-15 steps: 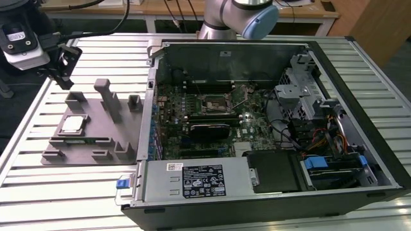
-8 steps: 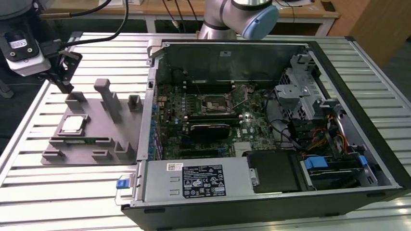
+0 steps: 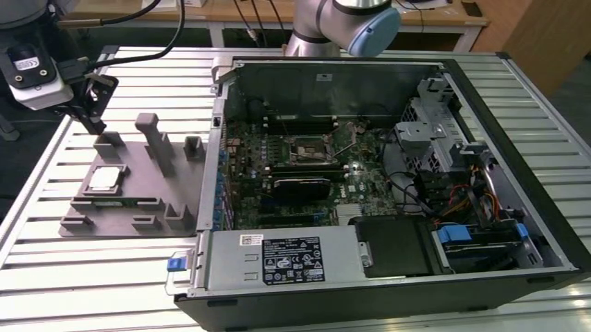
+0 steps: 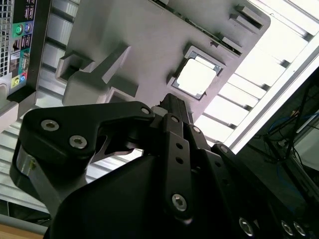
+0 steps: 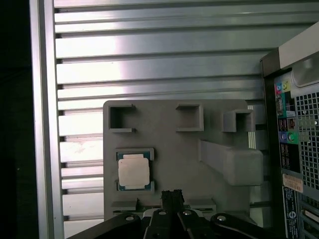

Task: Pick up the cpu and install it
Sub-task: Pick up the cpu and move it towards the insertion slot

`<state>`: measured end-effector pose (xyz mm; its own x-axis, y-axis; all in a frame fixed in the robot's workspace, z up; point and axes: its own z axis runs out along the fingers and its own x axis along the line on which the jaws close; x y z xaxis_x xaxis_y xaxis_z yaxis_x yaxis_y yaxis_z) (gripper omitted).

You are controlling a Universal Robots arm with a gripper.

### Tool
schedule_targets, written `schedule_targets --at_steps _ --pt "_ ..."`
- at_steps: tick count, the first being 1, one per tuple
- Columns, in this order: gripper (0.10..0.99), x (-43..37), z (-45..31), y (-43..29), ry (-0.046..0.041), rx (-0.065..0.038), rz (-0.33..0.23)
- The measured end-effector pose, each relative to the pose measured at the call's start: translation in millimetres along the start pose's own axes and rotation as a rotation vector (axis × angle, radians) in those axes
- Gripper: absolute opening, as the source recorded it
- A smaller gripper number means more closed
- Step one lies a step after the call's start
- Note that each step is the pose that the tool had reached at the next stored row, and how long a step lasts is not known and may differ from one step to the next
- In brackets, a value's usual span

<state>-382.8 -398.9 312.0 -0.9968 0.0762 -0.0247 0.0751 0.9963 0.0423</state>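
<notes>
The cpu (image 3: 104, 178), a small square chip with a silvery top, lies flat in a recess of the grey fixture block (image 3: 138, 173) on the slatted table, at the exterior view's left. It also shows in both wrist views (image 5: 133, 172) (image 4: 197, 78). My gripper (image 3: 95, 127) hangs above the far end of that fixture, apart from the cpu and to one side of it. Its black fingers (image 5: 172, 195) are shut together with nothing between them. The metal-framed socket (image 3: 309, 146) sits on the motherboard inside the open computer case (image 3: 517, 173).
Upright grey posts (image 3: 152, 135) rise from the fixture close to the gripper. The case's side wall (image 3: 214, 173) stands just beyond the fixture, with its rear ports (image 5: 289, 134) visible. A power supply (image 3: 282, 259) fills the case's near edge. Bare slatted table (image 5: 149, 55) surrounds the fixture.
</notes>
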Motion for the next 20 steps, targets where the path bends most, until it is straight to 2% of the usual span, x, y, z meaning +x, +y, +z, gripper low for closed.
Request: schedule_targets --at_steps 6,11,20 --pt "0.106 1.8 0.4 -0.1 -0.0002 0.000 0.000" --pt "0.106 7.9 2.1 -0.7 -0.0001 0.000 0.000" --pt "0.106 14.4 15.1 -1.7 -0.0001 0.000 0.000"
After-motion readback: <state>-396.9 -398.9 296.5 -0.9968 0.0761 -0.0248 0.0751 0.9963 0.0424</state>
